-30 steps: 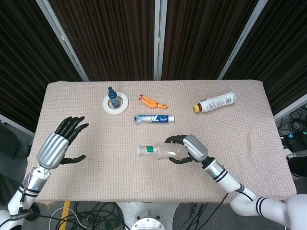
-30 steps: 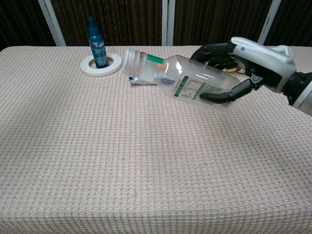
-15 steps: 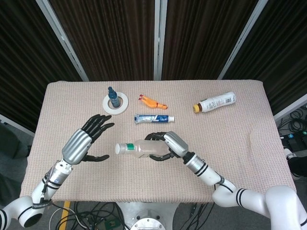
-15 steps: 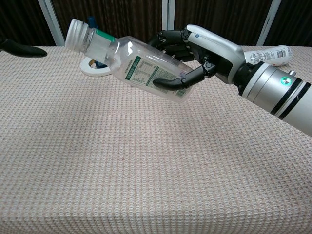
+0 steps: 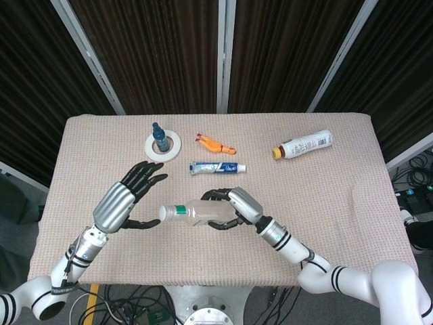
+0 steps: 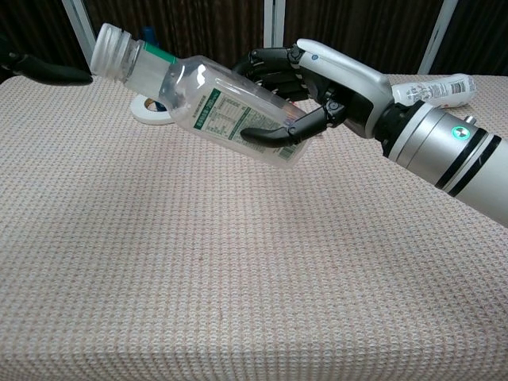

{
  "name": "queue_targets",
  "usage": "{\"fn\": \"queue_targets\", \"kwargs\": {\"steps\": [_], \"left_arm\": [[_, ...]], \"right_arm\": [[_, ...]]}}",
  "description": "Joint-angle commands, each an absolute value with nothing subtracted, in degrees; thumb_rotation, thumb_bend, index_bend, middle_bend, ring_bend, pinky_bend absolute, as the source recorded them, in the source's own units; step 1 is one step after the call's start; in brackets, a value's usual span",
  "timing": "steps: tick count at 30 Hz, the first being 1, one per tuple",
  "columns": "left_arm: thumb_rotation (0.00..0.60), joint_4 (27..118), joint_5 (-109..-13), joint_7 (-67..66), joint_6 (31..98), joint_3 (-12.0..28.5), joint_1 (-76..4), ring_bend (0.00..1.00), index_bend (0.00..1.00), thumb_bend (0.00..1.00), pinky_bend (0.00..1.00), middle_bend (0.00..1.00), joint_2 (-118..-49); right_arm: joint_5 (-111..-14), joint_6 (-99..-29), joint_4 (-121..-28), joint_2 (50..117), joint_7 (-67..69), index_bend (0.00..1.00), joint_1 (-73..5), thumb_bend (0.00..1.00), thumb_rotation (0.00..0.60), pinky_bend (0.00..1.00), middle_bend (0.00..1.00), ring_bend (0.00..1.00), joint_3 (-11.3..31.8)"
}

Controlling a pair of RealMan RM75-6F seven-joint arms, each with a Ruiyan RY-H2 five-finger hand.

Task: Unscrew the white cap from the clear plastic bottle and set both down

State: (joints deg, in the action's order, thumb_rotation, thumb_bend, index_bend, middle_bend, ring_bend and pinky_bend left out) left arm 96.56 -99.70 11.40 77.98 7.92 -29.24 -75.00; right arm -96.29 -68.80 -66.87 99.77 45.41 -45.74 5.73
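My right hand (image 5: pixel 233 207) (image 6: pixel 305 87) grips the clear plastic bottle (image 5: pixel 197 213) (image 6: pixel 208 107) around its lower half and holds it in the air, lying sideways with the neck pointing left. Its white cap (image 5: pixel 164 213) (image 6: pixel 110 50) sits on the neck above a green band. My left hand (image 5: pixel 128 198) is open, fingers spread, right beside the cap; its thumb reaches under the cap end and any contact is unclear. In the chest view only a dark fingertip (image 6: pixel 48 71) of the left hand shows at the left edge.
On the beige cloth-covered table (image 5: pixel 338 189) lie a toothpaste tube (image 5: pixel 216 167), an orange toy (image 5: pixel 215 145) and a white bottle with a brown cap (image 5: pixel 303 144). A blue spray bottle (image 5: pixel 160 137) stands inside a white tape ring (image 5: pixel 162 148) at the back left.
My right hand carried the bottle up and leftward toward the left hand. The left hand came in from the table's left edge and now sits beside the cap.
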Motion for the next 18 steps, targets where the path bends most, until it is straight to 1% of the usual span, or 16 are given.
{"fn": "queue_targets", "kwargs": {"steps": [1,18], "left_arm": [[0.600,96.79,-99.72,11.43,78.31,7.86,-29.39,0.00,0.12,0.00,0.00,0.00,-75.07],[0.600,97.62,-100.70,14.36,80.78,7.10,-30.12,0.00,0.12,0.00,0.00,0.00,-74.99]], "right_arm": [[-96.17,-68.74,-67.07,99.74,45.07,0.71,-45.86,0.41,0.600,0.54,0.58,0.45,5.57],[-95.36,-68.19,-67.02,100.67,44.74,0.71,-47.06,0.41,0.600,0.54,0.58,0.45,5.28]]}}
